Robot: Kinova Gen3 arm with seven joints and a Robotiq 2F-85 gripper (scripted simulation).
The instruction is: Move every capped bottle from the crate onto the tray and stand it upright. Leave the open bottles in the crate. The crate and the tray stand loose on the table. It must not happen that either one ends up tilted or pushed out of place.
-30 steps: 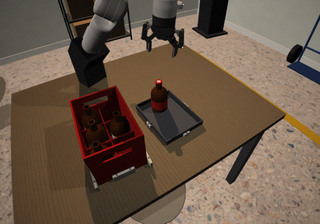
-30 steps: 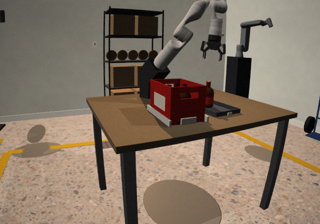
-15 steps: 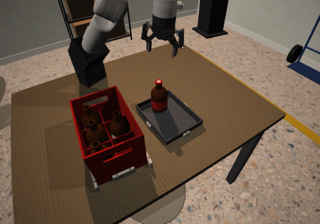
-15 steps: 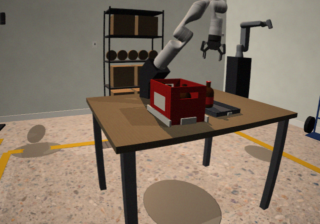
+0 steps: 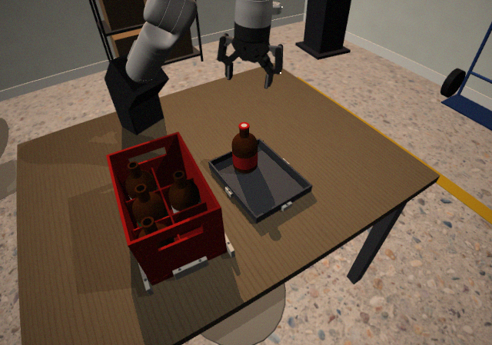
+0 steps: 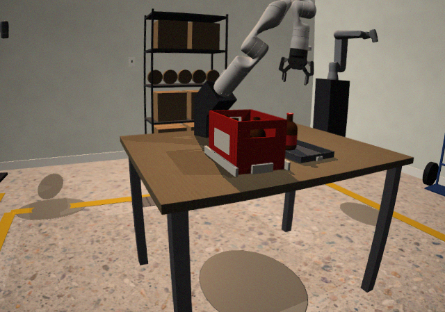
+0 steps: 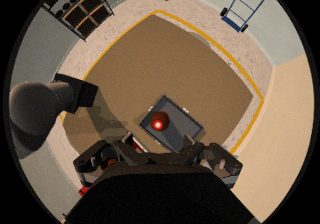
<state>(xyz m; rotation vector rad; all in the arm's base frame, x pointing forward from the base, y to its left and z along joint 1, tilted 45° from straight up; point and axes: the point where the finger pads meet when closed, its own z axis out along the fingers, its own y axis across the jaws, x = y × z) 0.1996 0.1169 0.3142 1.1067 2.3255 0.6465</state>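
Observation:
A brown bottle with a red cap and red label point(image 5: 244, 148) point(image 6: 290, 130) point(image 7: 159, 123) stands upright at the back end of the dark grey tray point(image 5: 277, 190) point(image 6: 312, 152) point(image 7: 183, 127). The red crate point(image 5: 178, 246) point(image 6: 247, 151) stands left of the tray and holds several brown bottles with open necks; one of them is point(image 5: 181, 190), another point(image 5: 144, 202). My gripper point(image 5: 249, 77) point(image 6: 296, 75) is open and empty, high above the table behind the tray. In the wrist view the fingers are dark and partly hidden.
The arm's black base point(image 5: 134, 99) stands on the table's back left. A shelf rack point(image 6: 185, 68) and a black pedestal point(image 6: 330, 105) with a second arm stand behind the table point(image 5: 337, 143). A blue hand truck point(image 5: 469, 87) is at the right.

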